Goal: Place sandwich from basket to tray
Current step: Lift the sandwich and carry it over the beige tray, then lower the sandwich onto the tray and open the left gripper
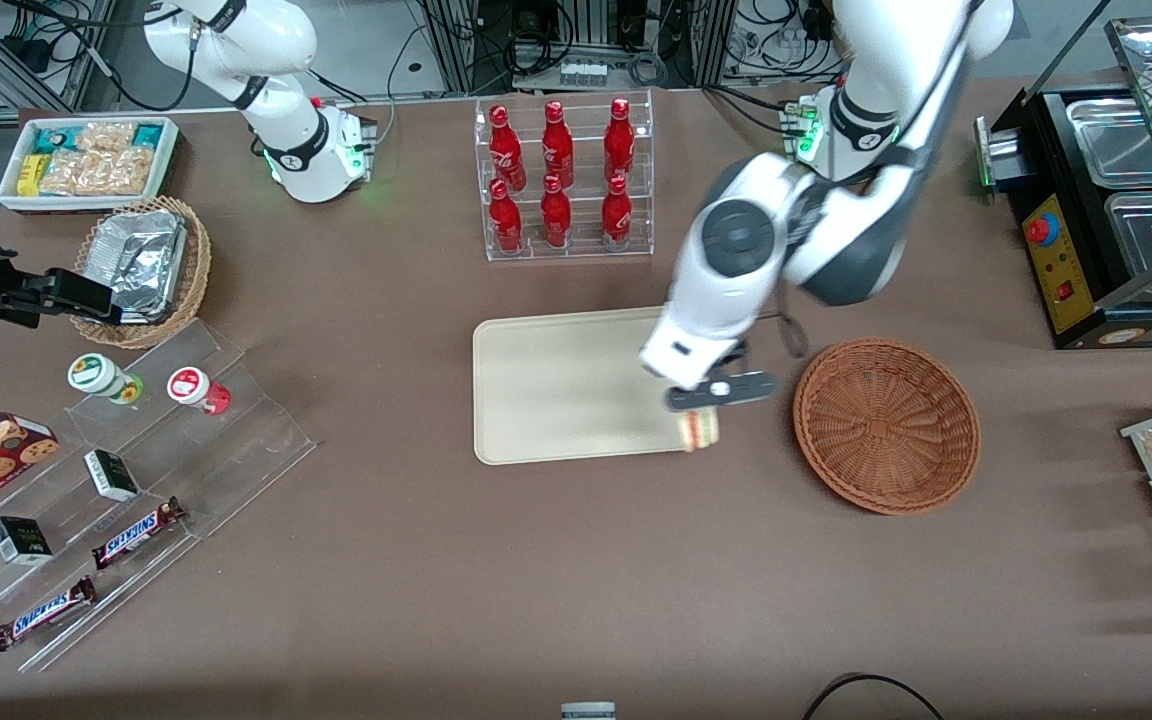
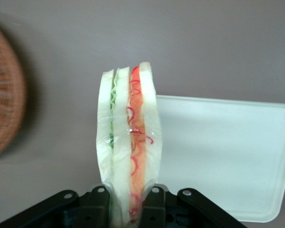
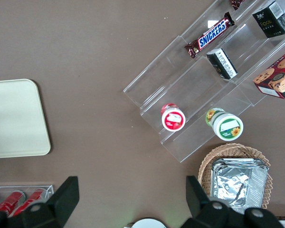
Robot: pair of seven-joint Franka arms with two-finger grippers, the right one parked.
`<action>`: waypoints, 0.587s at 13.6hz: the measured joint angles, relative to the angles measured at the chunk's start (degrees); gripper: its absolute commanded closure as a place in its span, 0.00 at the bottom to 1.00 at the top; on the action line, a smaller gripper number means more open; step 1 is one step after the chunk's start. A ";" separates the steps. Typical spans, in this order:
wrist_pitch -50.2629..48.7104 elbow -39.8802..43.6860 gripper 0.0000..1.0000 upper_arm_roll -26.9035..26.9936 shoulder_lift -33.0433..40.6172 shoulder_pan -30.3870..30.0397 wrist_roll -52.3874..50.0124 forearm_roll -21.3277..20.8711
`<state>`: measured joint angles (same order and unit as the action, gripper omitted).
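Note:
My left gripper (image 1: 704, 408) hangs above the corner of the cream tray (image 1: 556, 385) that is nearest the reddish-brown basket (image 1: 886, 425). It is shut on the clear-wrapped sandwich (image 2: 129, 142), whose red and green filling edge shows between the black fingers (image 2: 98, 204). In the front view the sandwich (image 1: 698, 430) hangs just under the gripper, over the tray's front edge. The basket holds nothing and sits beside the tray, toward the working arm's end of the table. The tray (image 2: 228, 152) is bare in the wrist view, with the basket (image 2: 4, 95) at the frame edge.
An acrylic rack of red bottles (image 1: 561, 180) stands farther from the front camera than the tray. A tan wicker basket with foil containers (image 1: 141, 270), a white bin of snacks (image 1: 91, 160) and acrylic steps with snack bars (image 1: 126, 470) lie toward the parked arm's end. A black warmer (image 1: 1106, 200) stands at the working arm's end.

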<state>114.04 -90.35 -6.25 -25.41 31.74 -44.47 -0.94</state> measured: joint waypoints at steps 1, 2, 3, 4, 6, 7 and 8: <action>0.02 2.47 1.00 -0.01 -2.91 1.83 -0.17 0.00; 0.03 4.29 1.00 -0.01 -5.21 3.44 -0.27 0.00; 0.07 5.75 1.00 -0.03 -7.08 4.94 -0.29 0.01; 0.22 6.95 1.00 -0.03 -8.60 6.34 -0.31 0.01; 1.55 8.50 1.00 -0.02 -11.32 9.18 -0.33 0.00; 2.84 8.71 1.00 -0.02 -12.58 10.50 -0.33 0.00; 3.84 8.78 1.00 0.01 -13.78 11.57 -0.35 -0.01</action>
<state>117.88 -81.57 -6.24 -39.19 43.31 -44.82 -0.96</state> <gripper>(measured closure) 0.815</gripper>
